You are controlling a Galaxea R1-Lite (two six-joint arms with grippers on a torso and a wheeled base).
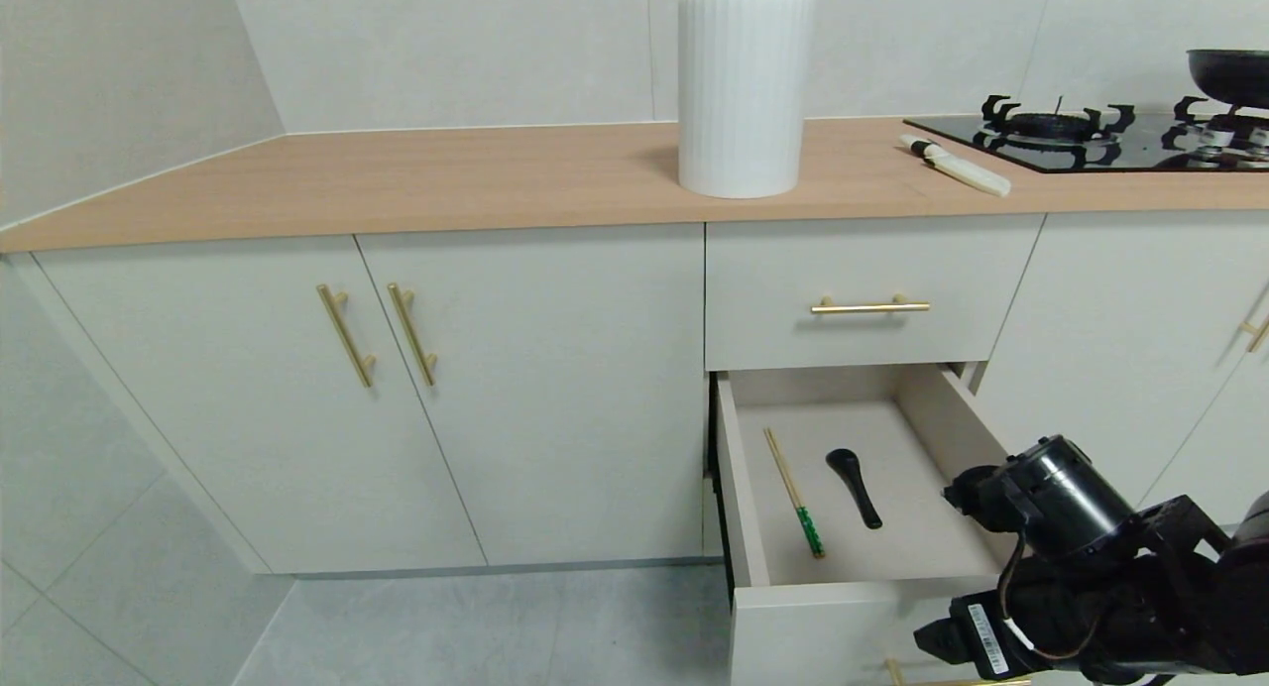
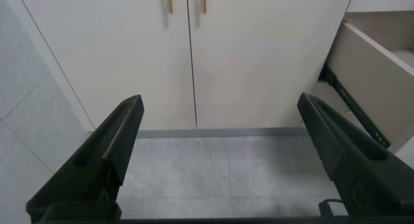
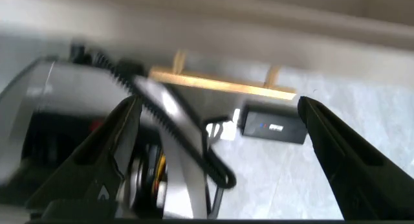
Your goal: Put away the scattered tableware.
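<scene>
Open drawer and remaining tableware. The drawer stood pulled out below the counter. It held the chopsticks on the left and a black spoon just beside them on the right, the two not touching. What I took for a knife lay flat on the counter, right of the white canister and just left of the stove. I judged it the one piece not yet put away.

Left gripper: jaws wide apart and holding nothing, aimed at the cupboard doors and the floor. Right gripper: jaws also apart and holding nothing, low at the drawer's near front, with the gold handle in line between them but not clasped.

Handling, as I judged it: the knife looked light, stiff and smooth, so it was likely to slide on the wood. It lay too flat to get under at the blade. I would have closed across the dark-banded end, its far-left tip, and kept it level on the way to the drawer.
</scene>
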